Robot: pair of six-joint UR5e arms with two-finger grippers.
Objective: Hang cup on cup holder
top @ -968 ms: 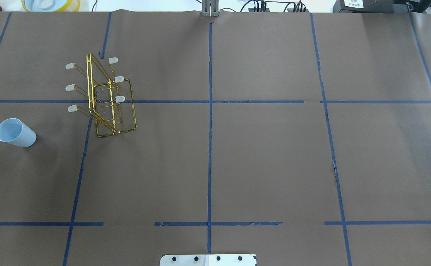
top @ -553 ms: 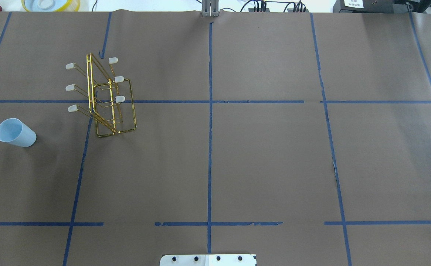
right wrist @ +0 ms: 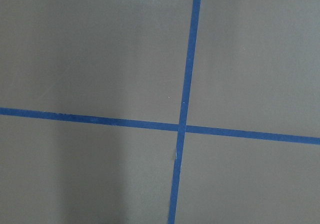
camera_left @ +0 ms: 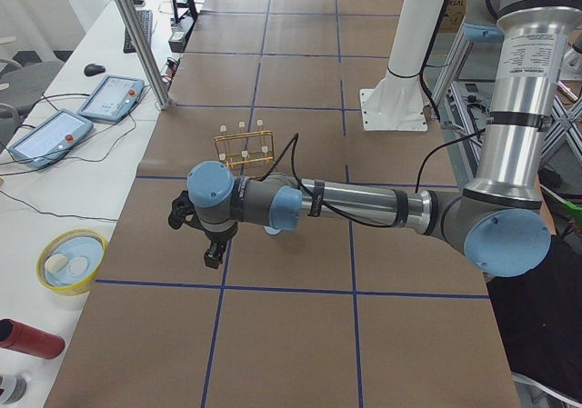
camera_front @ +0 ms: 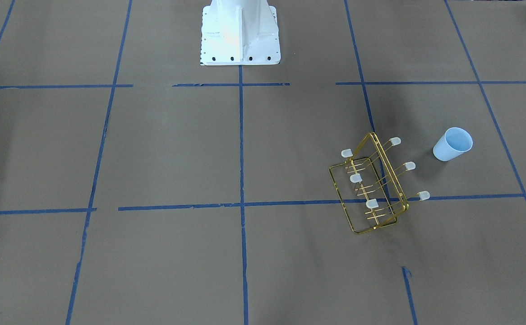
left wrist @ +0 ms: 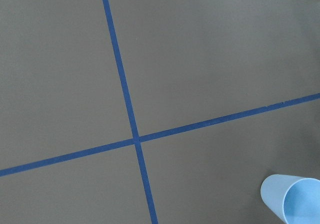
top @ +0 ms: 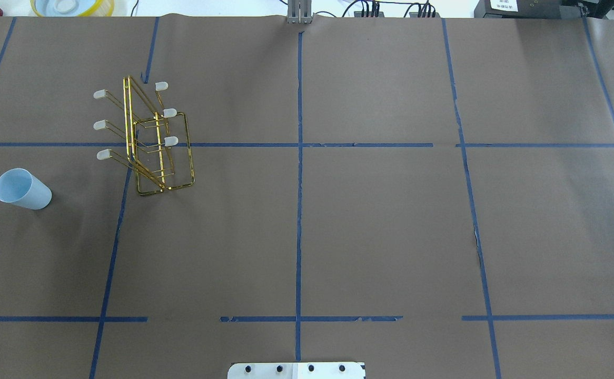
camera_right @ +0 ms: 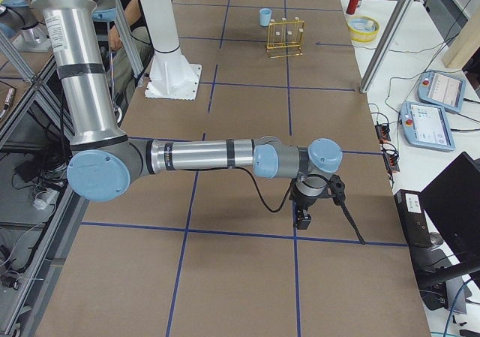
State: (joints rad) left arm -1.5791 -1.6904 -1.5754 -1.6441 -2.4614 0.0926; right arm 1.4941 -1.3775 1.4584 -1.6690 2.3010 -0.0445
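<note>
As I judge it, the task has not begun. The cup (top: 22,189) stands mouth up on the counter (top: 380,226), well apart from the cup holder (top: 149,142), and all six prongs are bare. Grasping the cup, turning it over and setting it on a prong are all left to do.

The left end effector (camera_left: 211,261) hangs above the counter on the cup's side of the cup holder. The right end effector (camera_right: 302,218) is far from the cup holder. Both show only in the side views, so I cannot tell how far they are open. The left wrist view cuts the cup off at its lower corner.
</note>
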